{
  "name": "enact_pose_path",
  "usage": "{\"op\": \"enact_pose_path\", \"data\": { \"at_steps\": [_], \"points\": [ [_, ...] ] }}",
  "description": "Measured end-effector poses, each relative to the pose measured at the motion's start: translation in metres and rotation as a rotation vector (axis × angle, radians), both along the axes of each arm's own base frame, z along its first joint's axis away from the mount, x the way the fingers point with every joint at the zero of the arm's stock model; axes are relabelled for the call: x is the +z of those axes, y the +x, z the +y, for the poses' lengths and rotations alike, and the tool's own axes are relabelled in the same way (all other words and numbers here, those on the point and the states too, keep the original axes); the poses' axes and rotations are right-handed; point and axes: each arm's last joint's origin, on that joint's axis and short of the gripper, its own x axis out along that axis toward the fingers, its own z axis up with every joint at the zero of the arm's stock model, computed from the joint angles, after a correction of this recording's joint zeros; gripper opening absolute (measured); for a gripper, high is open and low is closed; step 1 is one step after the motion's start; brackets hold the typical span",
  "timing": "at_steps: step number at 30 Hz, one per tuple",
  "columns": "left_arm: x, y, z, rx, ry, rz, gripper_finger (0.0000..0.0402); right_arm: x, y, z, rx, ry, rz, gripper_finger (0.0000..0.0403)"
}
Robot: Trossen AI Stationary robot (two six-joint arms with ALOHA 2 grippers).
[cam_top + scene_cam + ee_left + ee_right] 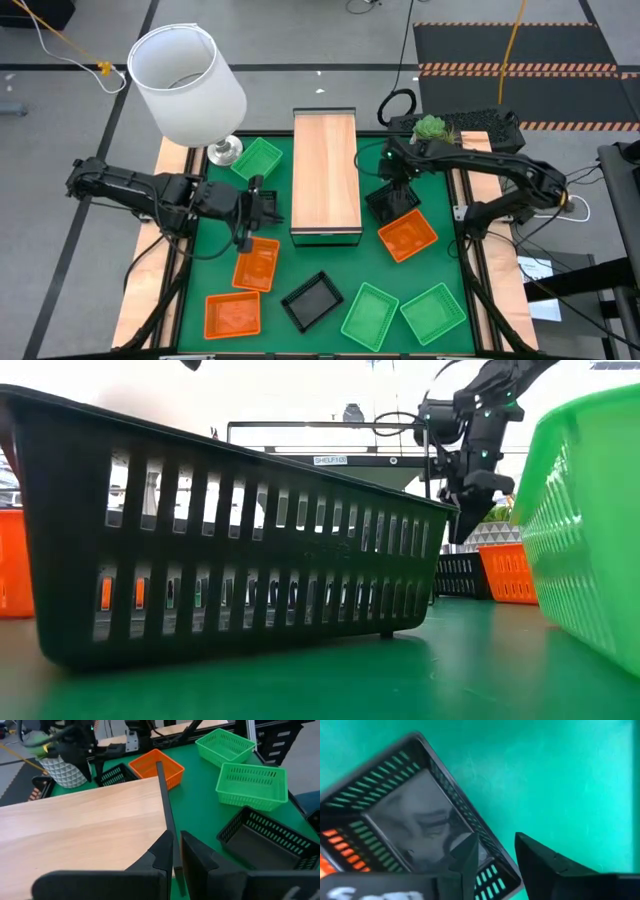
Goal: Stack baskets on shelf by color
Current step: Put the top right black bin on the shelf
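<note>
The shelf point(325, 175), a light-wood board with a dark rim, lies in the middle of the green mat with nothing on it. My right gripper point(495, 857) is open and points steeply down over a black basket point(388, 203) to the shelf's right. One finger stands over the basket's inside, the other outside its wall point(470, 820). In the low view the fingers point(465, 525) hang just above this basket point(460, 575). An orange basket point(408, 237) sits next to it. My left gripper point(252, 208) is shut and holds nothing, at the shelf's left side, beyond another orange basket point(256, 265).
More baskets rest on the mat: green point(257, 158) at the far left, orange point(232, 314), black point(312, 300) and two green point(370, 316) point(433, 312) along the near edge. A white lamp point(190, 80) and a potted plant point(432, 128) stand at the far edge.
</note>
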Motion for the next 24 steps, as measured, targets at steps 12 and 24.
{"op": "enact_pose_path", "data": {
  "at_steps": [12, 24],
  "points": [
    [0.001, 0.0, 0.0, -0.003, 0.002, -0.008, 0.0037, -0.004, -0.004, -0.009, 0.114, -0.03, 0.044, 0.0122],
    [0.001, 0.0, 0.0, -0.003, 0.003, -0.008, 0.0037, -0.022, -0.007, -0.006, 0.157, -0.05, 0.041, 0.0116]
  ]
}}
